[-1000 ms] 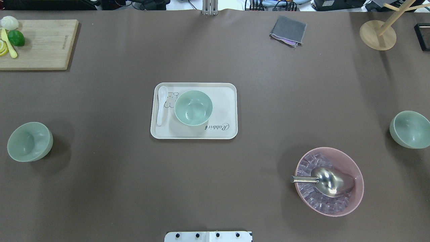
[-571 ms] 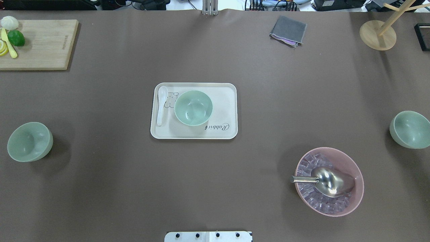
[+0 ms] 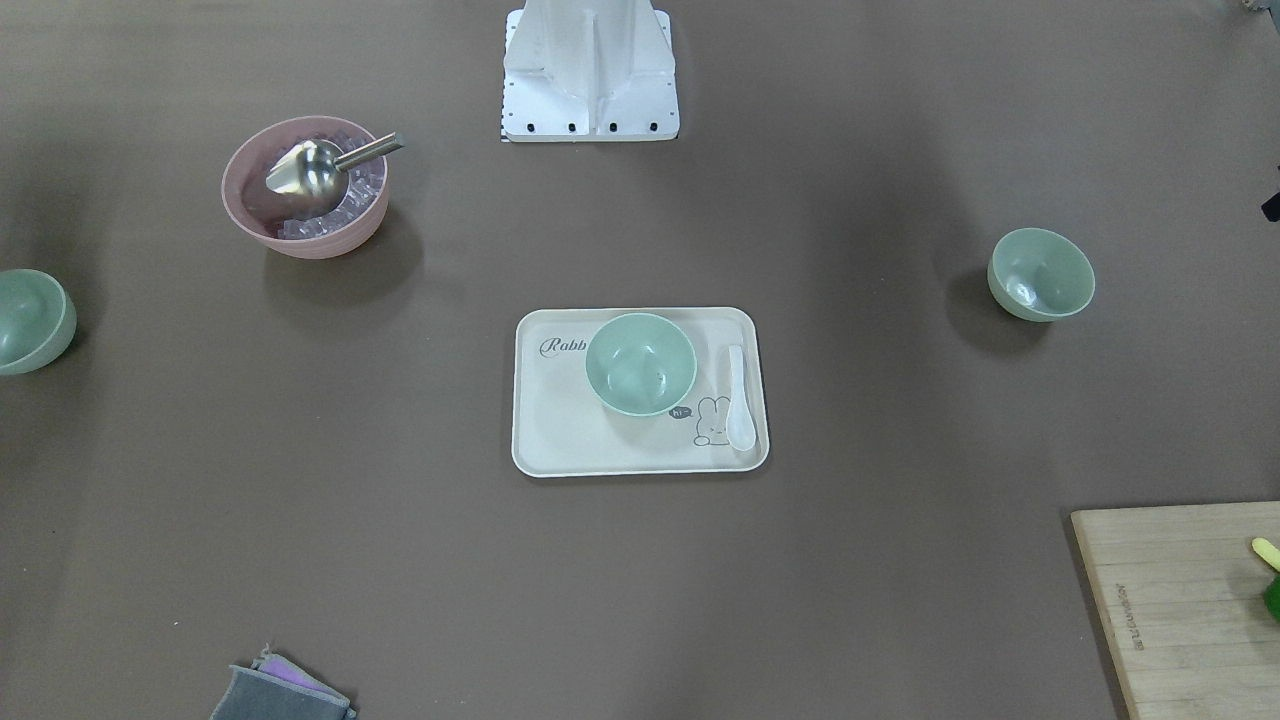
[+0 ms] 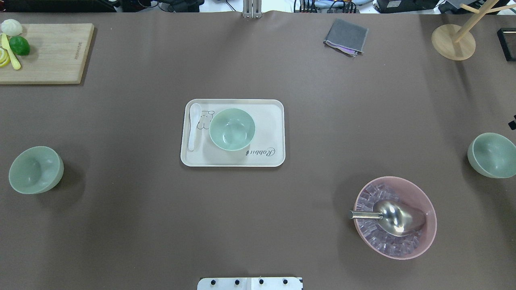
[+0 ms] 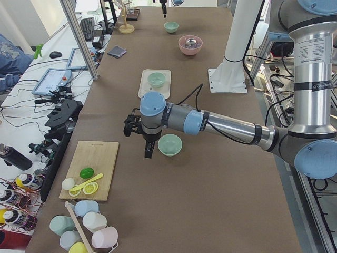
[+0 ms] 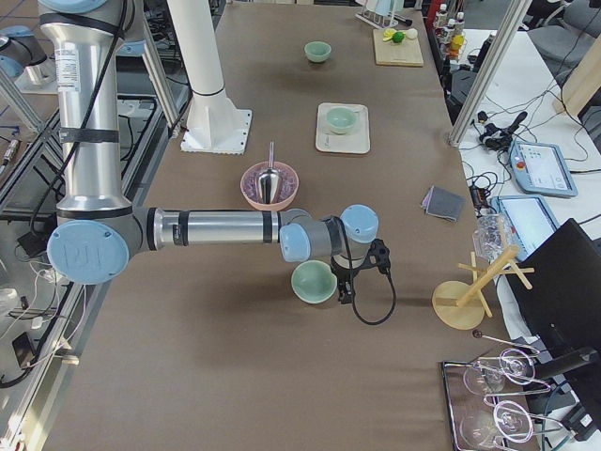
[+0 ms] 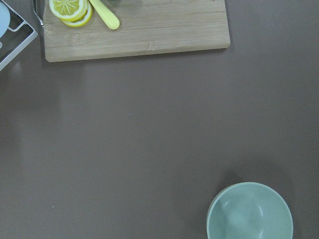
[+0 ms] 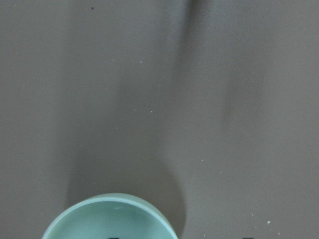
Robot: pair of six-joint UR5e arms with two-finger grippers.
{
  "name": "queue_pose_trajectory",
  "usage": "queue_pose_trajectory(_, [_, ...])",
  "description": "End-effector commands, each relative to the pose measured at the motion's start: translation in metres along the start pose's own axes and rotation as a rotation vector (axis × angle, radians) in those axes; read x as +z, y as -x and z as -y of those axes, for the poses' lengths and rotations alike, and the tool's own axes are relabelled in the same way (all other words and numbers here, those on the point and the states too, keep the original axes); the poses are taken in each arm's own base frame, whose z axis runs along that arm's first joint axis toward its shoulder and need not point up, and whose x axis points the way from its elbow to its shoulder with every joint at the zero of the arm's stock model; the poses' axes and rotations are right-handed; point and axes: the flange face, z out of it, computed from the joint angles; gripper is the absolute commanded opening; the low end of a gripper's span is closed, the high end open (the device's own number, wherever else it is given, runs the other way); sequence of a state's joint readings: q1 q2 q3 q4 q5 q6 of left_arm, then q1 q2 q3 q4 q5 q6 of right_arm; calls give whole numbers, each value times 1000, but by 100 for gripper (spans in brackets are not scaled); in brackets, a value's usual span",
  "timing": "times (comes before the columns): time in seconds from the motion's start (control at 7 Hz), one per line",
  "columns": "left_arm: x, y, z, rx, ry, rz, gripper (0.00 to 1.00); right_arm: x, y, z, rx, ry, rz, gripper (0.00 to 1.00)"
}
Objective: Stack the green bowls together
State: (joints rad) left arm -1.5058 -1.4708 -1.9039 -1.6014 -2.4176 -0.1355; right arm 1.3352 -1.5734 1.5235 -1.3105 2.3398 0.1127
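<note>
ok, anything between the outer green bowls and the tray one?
Left pale-green round bowl: only the white spoon on the cream tray, beside the centre green bowl. Right green bowl: nothing visible; the pink ice bowl sits off that line.

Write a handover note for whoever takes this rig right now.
Left gripper: beside the left bowl, not gripping it; open or shut cannot be told.
Right gripper: beside the right bowl, not gripping it; it is open.
Middle bowl: on the tray, next to a white spoon.
Done: nothing stacked; all three green bowls stand apart, upright and empty.
To do: probably carry both outer bowls to the tray and nest all three.
</note>
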Motion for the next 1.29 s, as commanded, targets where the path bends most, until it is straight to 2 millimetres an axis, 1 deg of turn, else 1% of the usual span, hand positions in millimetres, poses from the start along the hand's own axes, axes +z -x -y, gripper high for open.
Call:
queue_pose_trajectory(0.0, [-2,-3,2,5,-4,-1,98,35,1,-5,38,-20,19,86])
queue_pose_trajectory(0.29, [-2,-4,2,7,-5,-1,98,45,7,-8,28,1,25,85])
queue_pose_trajectory(0.43, [-2,-4,2,8,-4,-1,98,49,8,-13,24,11,27,77])
queue_pose_trajectory(0.71, [-2,-4,2,7,-5,-1,98,56,2,-30,31,33,28,48])
queue_pose_trajectory(0.86, [-2,-4,2,4,-4,-2,98,57,1,-34,33,37,29,26])
queue_pose_trajectory(1.0, [-2,-4,2,4,-4,-2,98,59,1,-36,32,43,29,11])
queue_pose_trajectory(1.14, [-2,-4,2,-17,-4,-3,98,58,3,-38,31,44,38,0])
